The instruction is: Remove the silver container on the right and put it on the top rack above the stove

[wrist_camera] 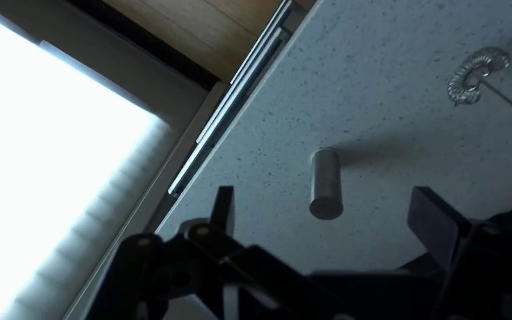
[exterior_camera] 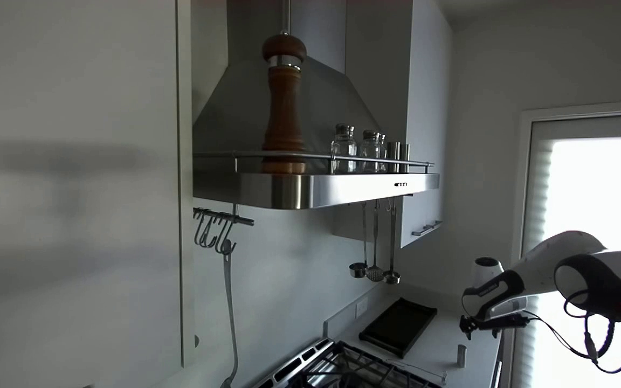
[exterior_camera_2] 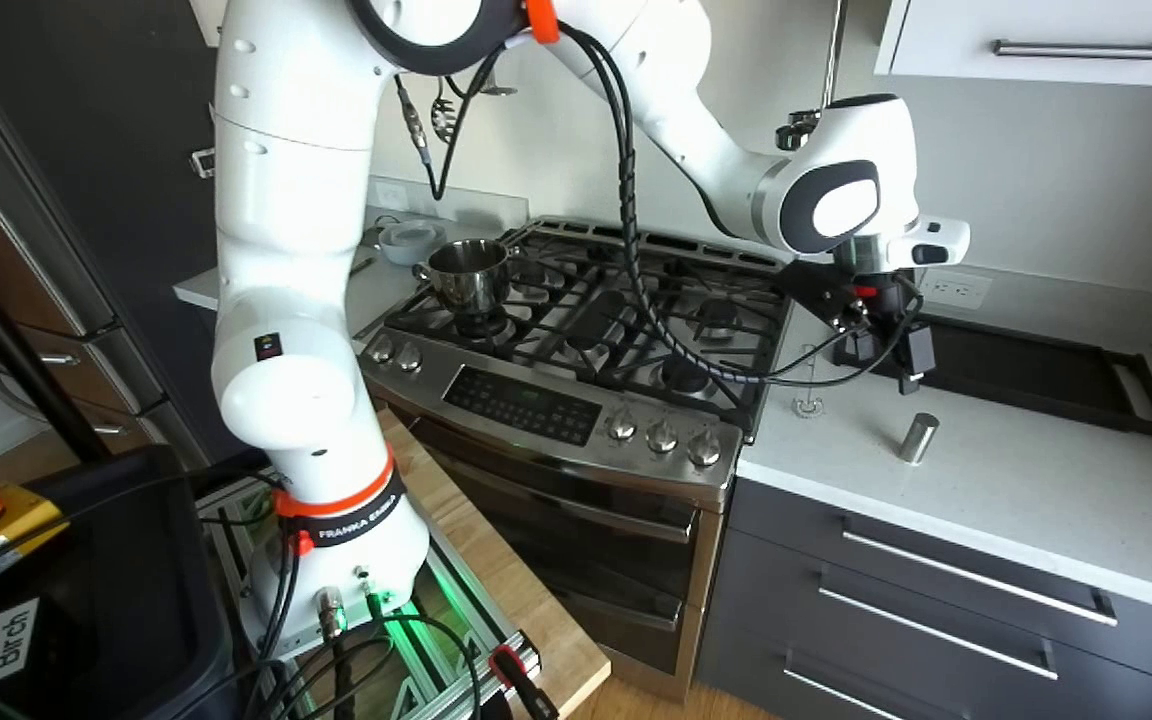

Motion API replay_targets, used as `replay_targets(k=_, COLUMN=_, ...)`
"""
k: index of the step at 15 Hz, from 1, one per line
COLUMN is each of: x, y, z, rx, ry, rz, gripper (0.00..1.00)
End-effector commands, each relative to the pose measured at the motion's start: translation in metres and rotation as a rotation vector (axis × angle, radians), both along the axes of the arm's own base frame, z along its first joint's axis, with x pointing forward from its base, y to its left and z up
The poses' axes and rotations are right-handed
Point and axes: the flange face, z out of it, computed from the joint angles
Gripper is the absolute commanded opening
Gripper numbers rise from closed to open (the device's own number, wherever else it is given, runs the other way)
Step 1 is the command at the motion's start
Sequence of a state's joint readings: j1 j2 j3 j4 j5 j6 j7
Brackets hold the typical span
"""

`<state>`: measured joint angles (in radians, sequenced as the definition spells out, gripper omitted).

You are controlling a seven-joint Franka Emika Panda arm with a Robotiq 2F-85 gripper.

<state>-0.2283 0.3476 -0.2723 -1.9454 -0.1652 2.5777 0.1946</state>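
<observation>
The gripper (wrist_camera: pixel 322 195) hangs empty, its jaws wide apart; the silver container (exterior_camera_2: pixel 919 438) stands upright on the countertop (exterior_camera_2: pixel 1006 460), long axis vertical, below the jaws and (it seems) nearer the front edge, so the reach likely runs downward and outward.

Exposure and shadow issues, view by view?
Wrist view: window blown out, gripper fingers dark, silver canister casting a soft shadow away from the glare. In an exterior view: window blown out, blurry dark bands on pale panel; in an exterior view: green glow around the arm's base.
</observation>
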Motion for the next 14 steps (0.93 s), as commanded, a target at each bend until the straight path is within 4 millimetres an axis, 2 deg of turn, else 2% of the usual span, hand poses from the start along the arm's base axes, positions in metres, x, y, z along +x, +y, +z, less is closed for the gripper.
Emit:
replay_targets(k=1, x=0.008, y=0.000, z=-0.006, rx=0.026, ry=-0.016, rz=0.006, gripper=1.00)
replay_targets(k=3, x=0.021, y=0.004, z=-0.015, rx=0.072, ry=-0.040, rz=0.035, gripper=1.00)
replay_targets(k=6, x=0.025, y=0.004, z=-0.017, rx=0.080, ry=-0.046, rz=0.035, gripper=1.00)
replay_targets(k=7, x=0.028, y=-0.001, z=-0.027, rx=0.043, ry=-0.028, rz=-0.008, gripper=1.00)
replay_targets(k=11, x=0.045, y=0.003, z=-0.046, rx=0.037, ry=-0.032, rz=0.003, gripper=1.00)
replay_targets(k=14, x=0.057, y=0.000, z=-0.062, rx=-0.034, ry=-0.014, rz=-0.072, gripper=1.00)
